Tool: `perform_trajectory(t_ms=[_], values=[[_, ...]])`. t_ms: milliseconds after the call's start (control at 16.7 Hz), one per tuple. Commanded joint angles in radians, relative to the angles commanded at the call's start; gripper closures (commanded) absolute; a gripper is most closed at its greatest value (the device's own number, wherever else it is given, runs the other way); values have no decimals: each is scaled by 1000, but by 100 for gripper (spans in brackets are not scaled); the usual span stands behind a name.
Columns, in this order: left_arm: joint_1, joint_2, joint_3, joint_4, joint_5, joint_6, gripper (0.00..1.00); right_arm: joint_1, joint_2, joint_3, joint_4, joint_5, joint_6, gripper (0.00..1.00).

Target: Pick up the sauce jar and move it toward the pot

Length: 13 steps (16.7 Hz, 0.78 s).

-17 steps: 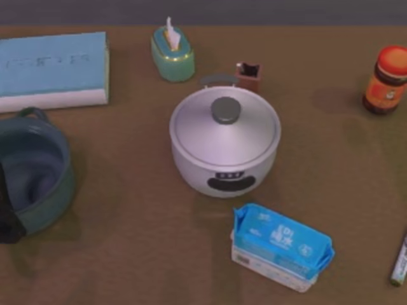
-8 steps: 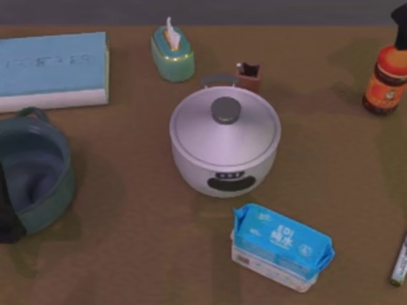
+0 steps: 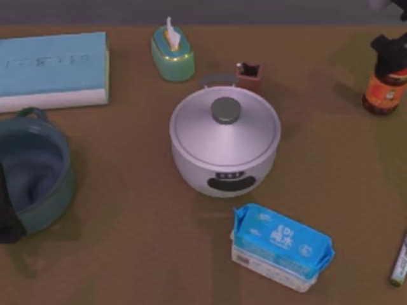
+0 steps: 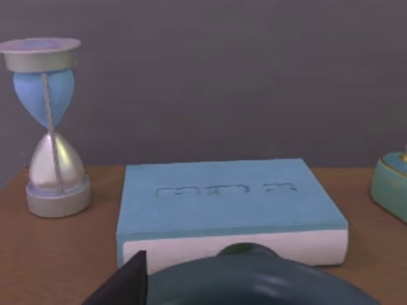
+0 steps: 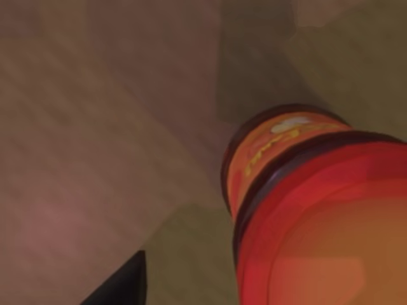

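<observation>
The sauce jar [image 3: 383,94] stands upright near the table's far right edge, its orange label showing. My right gripper [image 3: 392,48] hangs directly over it and hides its cap in the top view. In the right wrist view the jar's red-orange cap [image 5: 318,229] fills the near side, one dark finger [image 5: 126,284] stands well off to its side, and the gripper is open and not touching the jar. The silver-white pot [image 3: 224,136] with its grey knob sits mid-table, well left of the jar. My left gripper [image 3: 7,219] is parked at the left edge beside the basin.
A teal-blue basin [image 3: 60,190] sits at the left, with a blue book [image 3: 54,63] behind it. A tissue box [image 3: 173,56] and small brown cup [image 3: 248,75] stand behind the pot. A blue wipes pack [image 3: 281,244] lies in front, and a pen [image 3: 399,260] at the right edge.
My right gripper has come in from the top right edge and now sits over the jar's cap. The jar and pot have not moved.
</observation>
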Motion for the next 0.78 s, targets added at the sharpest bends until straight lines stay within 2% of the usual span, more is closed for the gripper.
perform_trajectory(t_ms=[480, 780], values=[[0, 0, 0, 0, 0, 0, 0, 5, 21, 20, -6, 0, -5, 0], [0, 0, 0, 0, 0, 0, 0, 10, 2, -140, 133, 0, 3, 0]])
